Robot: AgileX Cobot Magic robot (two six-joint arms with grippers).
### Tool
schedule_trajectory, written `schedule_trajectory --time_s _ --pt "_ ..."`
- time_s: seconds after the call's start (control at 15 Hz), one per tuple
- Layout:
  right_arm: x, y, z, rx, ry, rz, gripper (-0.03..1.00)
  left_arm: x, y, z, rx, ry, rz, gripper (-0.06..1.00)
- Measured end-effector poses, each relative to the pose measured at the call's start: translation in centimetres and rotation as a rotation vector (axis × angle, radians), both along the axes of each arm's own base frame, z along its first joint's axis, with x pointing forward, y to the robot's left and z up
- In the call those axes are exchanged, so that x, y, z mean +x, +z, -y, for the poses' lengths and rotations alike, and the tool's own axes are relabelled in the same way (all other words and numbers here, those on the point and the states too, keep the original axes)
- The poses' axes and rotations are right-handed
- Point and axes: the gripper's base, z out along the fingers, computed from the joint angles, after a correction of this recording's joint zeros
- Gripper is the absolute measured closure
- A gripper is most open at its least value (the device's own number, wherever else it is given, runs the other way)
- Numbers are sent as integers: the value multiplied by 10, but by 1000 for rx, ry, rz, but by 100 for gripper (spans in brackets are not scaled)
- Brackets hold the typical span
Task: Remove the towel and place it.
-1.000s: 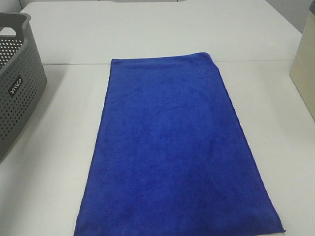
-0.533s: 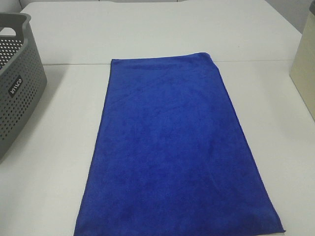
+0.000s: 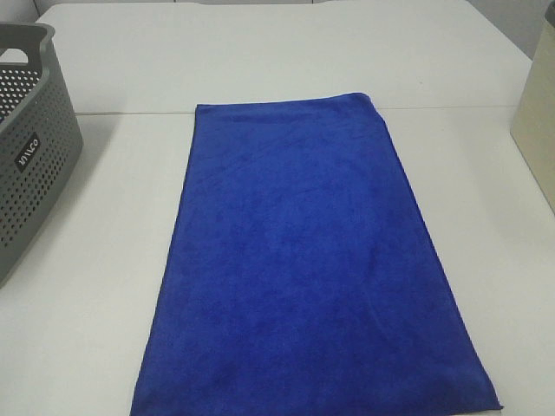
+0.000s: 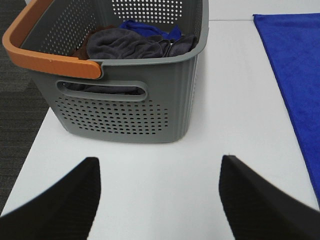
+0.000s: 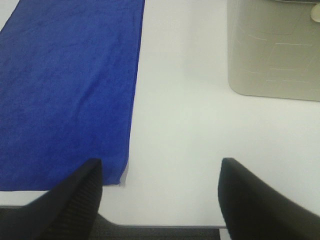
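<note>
The royal-blue towel (image 3: pixel 303 260) lies spread flat down the middle of the white table (image 3: pixel 95 312); its edge also shows in the left wrist view (image 4: pixel 295 75) and the right wrist view (image 5: pixel 65 90). Neither gripper appears in the exterior high view. My left gripper (image 4: pixel 157 200) is open over bare table in front of the grey perforated basket (image 4: pixel 130 110), with nothing between its fingers. Just as empty, my right gripper (image 5: pixel 160 200) stands open near the table's front edge, beside the towel's near right corner.
The basket (image 3: pixel 30 147) stands at the table's left edge, has an orange handle (image 4: pixel 45 57) and holds several crumpled cloths (image 4: pixel 130 42), grey and blue. A beige container (image 5: pixel 275 47) stands at the table's right side (image 3: pixel 536 121). Dark floor lies beyond the table edge.
</note>
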Motion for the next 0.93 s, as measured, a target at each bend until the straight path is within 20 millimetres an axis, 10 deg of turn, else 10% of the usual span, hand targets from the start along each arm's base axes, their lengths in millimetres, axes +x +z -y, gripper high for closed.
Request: schedule_trajectory --time_s 0.93 --pt "19 -24 1 -3 1 -13 30 0 -1 3 -36 -23 -1 32"
